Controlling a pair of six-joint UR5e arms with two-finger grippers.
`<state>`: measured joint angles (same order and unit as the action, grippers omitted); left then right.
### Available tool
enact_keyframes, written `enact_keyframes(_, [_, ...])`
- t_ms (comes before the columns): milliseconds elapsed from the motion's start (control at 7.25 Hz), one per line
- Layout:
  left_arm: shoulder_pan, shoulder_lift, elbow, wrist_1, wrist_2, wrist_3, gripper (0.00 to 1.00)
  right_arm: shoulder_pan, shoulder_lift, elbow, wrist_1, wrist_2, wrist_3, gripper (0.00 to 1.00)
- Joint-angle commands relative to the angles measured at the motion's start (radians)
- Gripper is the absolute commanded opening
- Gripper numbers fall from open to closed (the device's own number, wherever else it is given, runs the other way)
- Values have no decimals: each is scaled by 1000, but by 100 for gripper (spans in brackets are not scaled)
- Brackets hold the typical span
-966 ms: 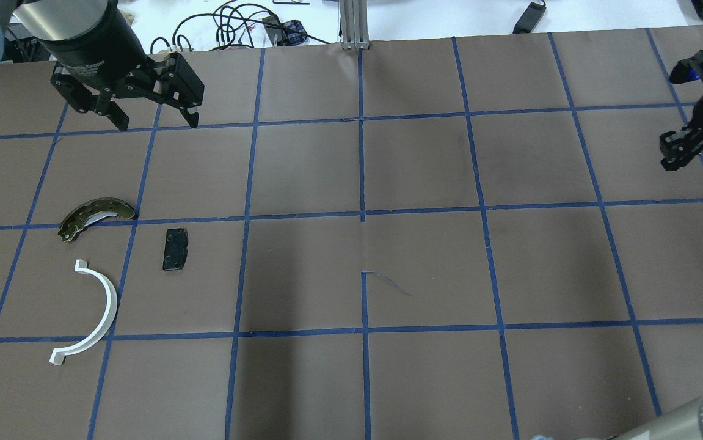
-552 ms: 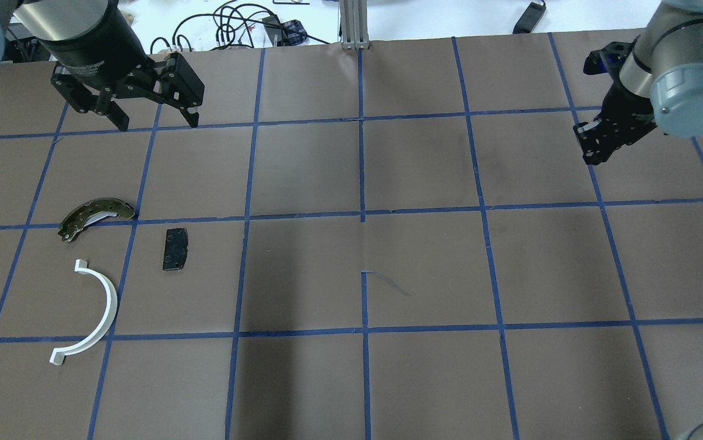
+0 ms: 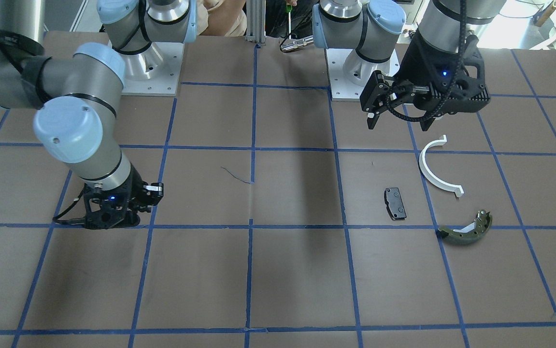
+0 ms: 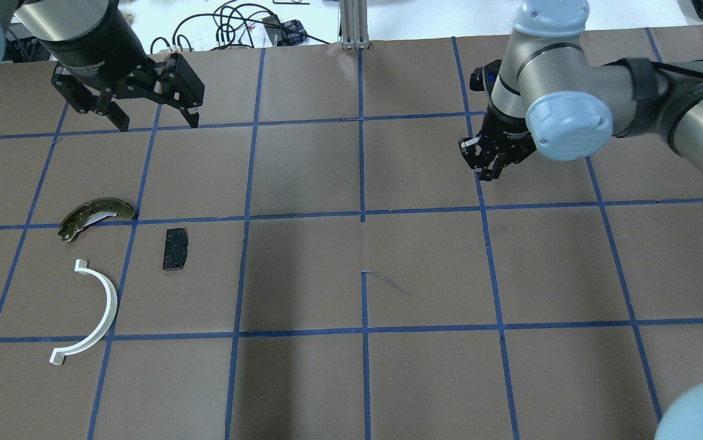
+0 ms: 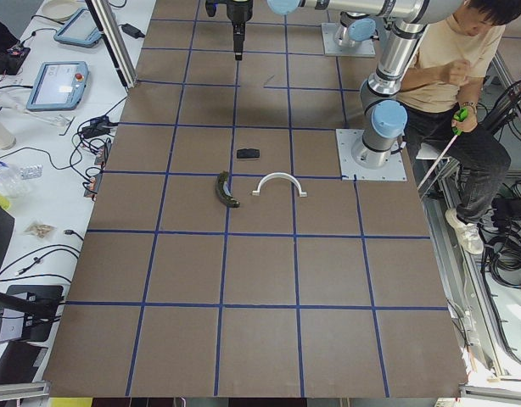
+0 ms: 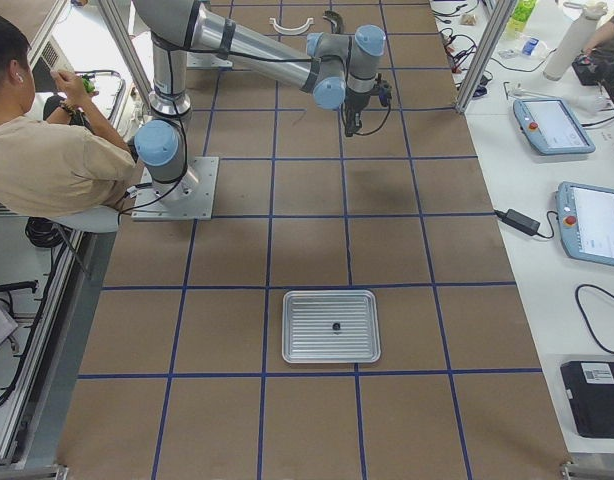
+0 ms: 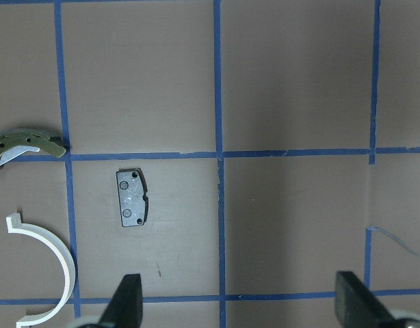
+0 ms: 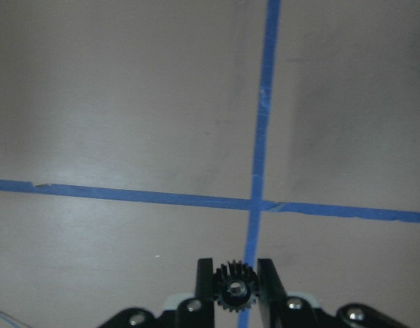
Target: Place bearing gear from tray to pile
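The small black gear (image 8: 232, 290), stiff, light and likely slick, sits pinched across its teeth in the right claw (image 4: 490, 164), toward the worktop's (image 4: 424, 379) far edge. The pile's pad (image 4: 174, 249) lies near the left edge. The left claw (image 4: 157, 122) gapes empty.

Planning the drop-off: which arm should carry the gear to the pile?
Right: the right end effector grips the gear; the left end effector hangs open and empty near the pile.
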<state>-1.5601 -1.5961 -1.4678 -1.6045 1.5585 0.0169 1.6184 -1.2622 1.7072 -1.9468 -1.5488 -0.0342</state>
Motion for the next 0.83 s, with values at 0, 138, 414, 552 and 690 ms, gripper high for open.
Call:
enact_keyframes(0, [0,2,-2,0,0,0,100,147,39,-3,-29,26,149,0])
enact_keyframes(138, [0,2,0,0,0,0,100,194,72,0,-87,26,207,0])
enact_keyframes(414, [0,2,-3,0,0,0,100,285,124,0,-141,26,266,0])
enact_keyframes(552, [0,2,-2,0,0,0,100,313,148,0,-144,29,283,0])
enact_keyframes(690, [0,-1,1,2,0,2,100,342,180,2,-171,27,319,0])
